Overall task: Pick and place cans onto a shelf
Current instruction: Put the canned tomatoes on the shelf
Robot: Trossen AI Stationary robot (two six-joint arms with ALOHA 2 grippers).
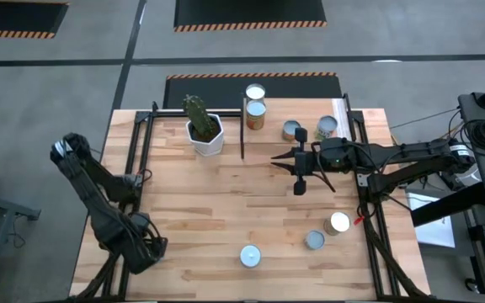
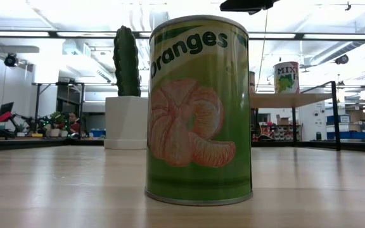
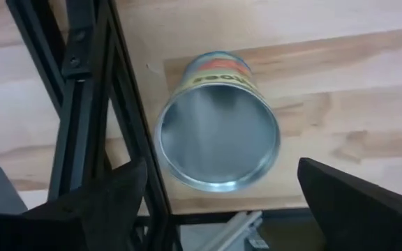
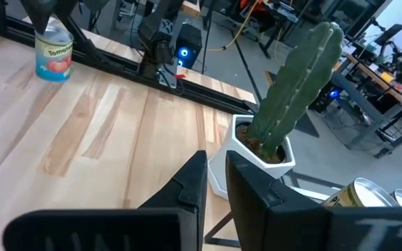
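Note:
My left gripper (image 3: 222, 209) hangs open at the table's near left corner (image 1: 146, 251), one finger on either side of a silver-topped can (image 3: 218, 139) standing below it. The arm hides this can in the high view. It shows far off in the right wrist view (image 4: 53, 52). My right gripper (image 1: 278, 157) is shut and empty, level above the table by the shelf (image 1: 310, 114), pointing at the cactus pot (image 4: 257, 150). Several cans stand on the shelf, among them one at its far left corner (image 1: 255, 93) and one at its right (image 1: 327, 126). Three more cans stand on the table near the front (image 1: 250, 256) (image 1: 314, 240) (image 1: 338, 222).
The white hexagonal cactus pot (image 1: 205, 133) stands left of the shelf. Black frame rails run along the table's left (image 3: 89, 104) and right (image 1: 369, 227) sides. The Oranges can (image 2: 198, 111) stands close before the low camera. Bare wood lies mid-table (image 1: 217, 202).

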